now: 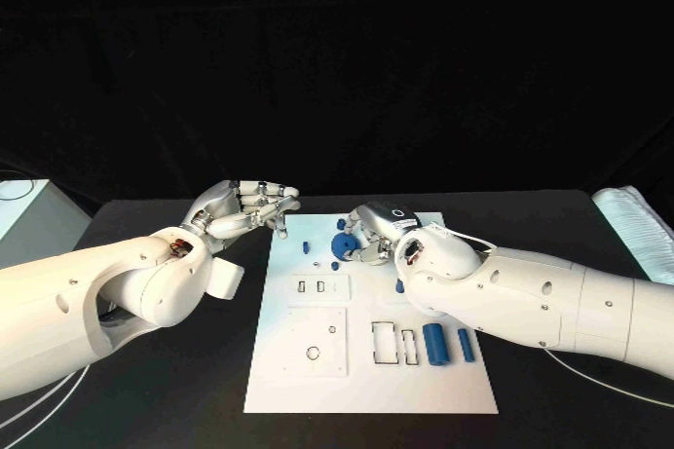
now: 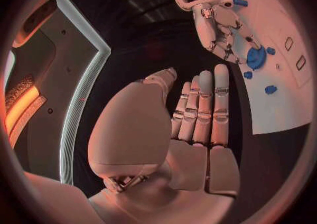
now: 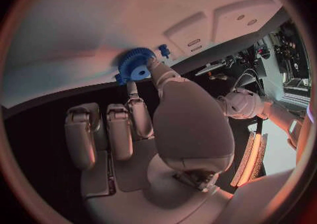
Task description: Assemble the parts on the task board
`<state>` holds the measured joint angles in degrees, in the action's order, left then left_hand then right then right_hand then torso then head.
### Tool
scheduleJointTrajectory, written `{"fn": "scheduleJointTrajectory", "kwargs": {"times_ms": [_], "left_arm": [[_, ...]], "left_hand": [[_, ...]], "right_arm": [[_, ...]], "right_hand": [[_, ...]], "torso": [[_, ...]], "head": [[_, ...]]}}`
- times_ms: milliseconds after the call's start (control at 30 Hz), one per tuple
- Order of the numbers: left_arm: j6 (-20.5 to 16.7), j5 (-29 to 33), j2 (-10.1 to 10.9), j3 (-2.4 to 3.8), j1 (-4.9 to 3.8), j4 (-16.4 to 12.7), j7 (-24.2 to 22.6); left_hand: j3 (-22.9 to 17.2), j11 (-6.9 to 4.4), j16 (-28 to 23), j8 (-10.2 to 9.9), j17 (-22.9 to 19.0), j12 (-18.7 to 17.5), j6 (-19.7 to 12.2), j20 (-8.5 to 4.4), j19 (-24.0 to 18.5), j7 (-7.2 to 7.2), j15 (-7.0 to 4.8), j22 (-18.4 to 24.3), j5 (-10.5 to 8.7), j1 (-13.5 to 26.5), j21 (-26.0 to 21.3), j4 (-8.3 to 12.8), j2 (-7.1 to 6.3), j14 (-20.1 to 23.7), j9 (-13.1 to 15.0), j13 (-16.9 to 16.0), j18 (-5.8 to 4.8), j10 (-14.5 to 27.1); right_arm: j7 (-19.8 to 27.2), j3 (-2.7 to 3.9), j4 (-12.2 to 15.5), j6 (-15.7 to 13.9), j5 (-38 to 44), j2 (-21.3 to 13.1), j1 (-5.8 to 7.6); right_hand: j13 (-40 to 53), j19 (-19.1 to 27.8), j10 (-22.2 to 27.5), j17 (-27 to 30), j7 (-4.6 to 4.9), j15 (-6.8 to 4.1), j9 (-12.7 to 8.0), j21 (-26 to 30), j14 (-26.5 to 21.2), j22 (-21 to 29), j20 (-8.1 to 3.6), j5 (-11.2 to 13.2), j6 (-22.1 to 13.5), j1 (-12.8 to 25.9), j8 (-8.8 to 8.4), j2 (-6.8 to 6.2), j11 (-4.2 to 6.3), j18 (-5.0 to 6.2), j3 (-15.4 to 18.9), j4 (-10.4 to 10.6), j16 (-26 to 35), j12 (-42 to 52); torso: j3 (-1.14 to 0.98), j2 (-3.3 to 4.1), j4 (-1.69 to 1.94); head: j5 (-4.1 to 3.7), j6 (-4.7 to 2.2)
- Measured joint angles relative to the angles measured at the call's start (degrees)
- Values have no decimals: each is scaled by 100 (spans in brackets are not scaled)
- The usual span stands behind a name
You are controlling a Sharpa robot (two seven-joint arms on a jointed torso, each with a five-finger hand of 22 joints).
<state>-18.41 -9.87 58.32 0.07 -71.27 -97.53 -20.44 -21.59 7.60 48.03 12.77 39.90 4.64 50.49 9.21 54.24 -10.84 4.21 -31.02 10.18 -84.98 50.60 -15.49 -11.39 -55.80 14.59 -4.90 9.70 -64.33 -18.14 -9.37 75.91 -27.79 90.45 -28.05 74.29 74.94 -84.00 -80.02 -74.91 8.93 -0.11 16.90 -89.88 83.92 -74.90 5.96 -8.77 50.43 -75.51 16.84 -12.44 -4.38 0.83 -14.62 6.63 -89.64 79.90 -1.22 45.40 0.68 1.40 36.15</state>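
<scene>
two hands work over one white task board (image 1: 368,371) on the black table (image 1: 155,391). two blue cylinders (image 1: 435,343) lie side by side near the board's right edge, a thick one and, just beside it, a thinner one (image 1: 465,344). one blue gear (image 3: 135,65) sits at the far end of the board; it is a round toothed wheel with a raised hub and a hole through its middle. one small blue peg (image 3: 162,50) stands just beyond the gear in the right wrist view, and the left wrist view shows three more small blue pieces (image 2: 270,89) scattered near the gear on the board. the board itself carries a few cut-out slots: two small ones in an oblong plate near its middle, two tall rectangular ones lower down, and an oval hole in a larger square plate.

the right hand (image 1: 372,233) is on the gear, its thumb and one finger touching the wheel's rim and hub while the other fingers are curled back; whether it truly grips the gear i cannot tell. the left hand (image 1: 250,208) hovers off the board's far left corner, grasping nothing, fingers straight and close together.
</scene>
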Motion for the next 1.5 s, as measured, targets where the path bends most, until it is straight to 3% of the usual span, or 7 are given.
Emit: {"fn": "scheduleJointTrajectory", "kwargs": {"times_ms": [167,300,600,1200,1500], "left_arm": [[6,0,2,-1,0,0,9],[10,0,3,-2,0,0,17],[23,-1,7,0,1,0,32],[54,-2,-1,-2,0,0,67],[66,-5,-6,-1,0,-1,79]], "left_hand": [[0,0,0,0,0,0,0,0,0,0,0,0,0,0,0,0,0,0,0,0,0,0],[0,0,0,0,0,0,0,0,0,0,0,0,0,0,0,0,0,0,0,0,0,0],[0,0,0,0,-5,0,0,0,0,0,0,-5,0,0,26,0,0,0,-1,0,0,0],[0,0,0,0,-5,0,0,0,0,0,0,-10,0,0,26,0,0,0,4,0,0,0],[0,0,0,0,-5,0,0,21,-21,0,0,-9,0,0,26,0,0,0,4,0,0,0]], "right_arm": [[0,0,-13,0,21,8,-3],[0,0,-22,-4,45,12,-6],[8,-7,-42,-115,95,19,-17],[68,-16,15,-454,104,54,-34],[87,-3,-172,-467,97,232,-16]], "right_hand": [[0,0,-41,0,-15,0,0,0,0,-5,0,-45,58,-107,56,47,41,0,-152,-44,0,50],[-1,0,-104,0,-42,0,-22,0,0,-5,0,24,187,-287,124,152,63,0,-552,-119,0,124],[-1,0,-174,0,-67,-1,-60,0,0,-4,0,-33,300,-306,202,126,92,0,-1104,-163,0,200],[-2,0,-225,0,-77,-22,-60,0,21,-3,0,-11,324,-32,225,98,103,0,-1267,-111,0,220],[-2,0,-225,0,-80,-22,-60,0,21,-2,0,-22,326,-1,266,67,102,0,-1267,-110,0,220]], "torso": [[-1,0,0],[1,-3,0],[3,-4,-1],[6,-4,4],[6,-3,3]], "head": [[7,9],[9,12],[10,4],[27,-20],[34,-12]]}}
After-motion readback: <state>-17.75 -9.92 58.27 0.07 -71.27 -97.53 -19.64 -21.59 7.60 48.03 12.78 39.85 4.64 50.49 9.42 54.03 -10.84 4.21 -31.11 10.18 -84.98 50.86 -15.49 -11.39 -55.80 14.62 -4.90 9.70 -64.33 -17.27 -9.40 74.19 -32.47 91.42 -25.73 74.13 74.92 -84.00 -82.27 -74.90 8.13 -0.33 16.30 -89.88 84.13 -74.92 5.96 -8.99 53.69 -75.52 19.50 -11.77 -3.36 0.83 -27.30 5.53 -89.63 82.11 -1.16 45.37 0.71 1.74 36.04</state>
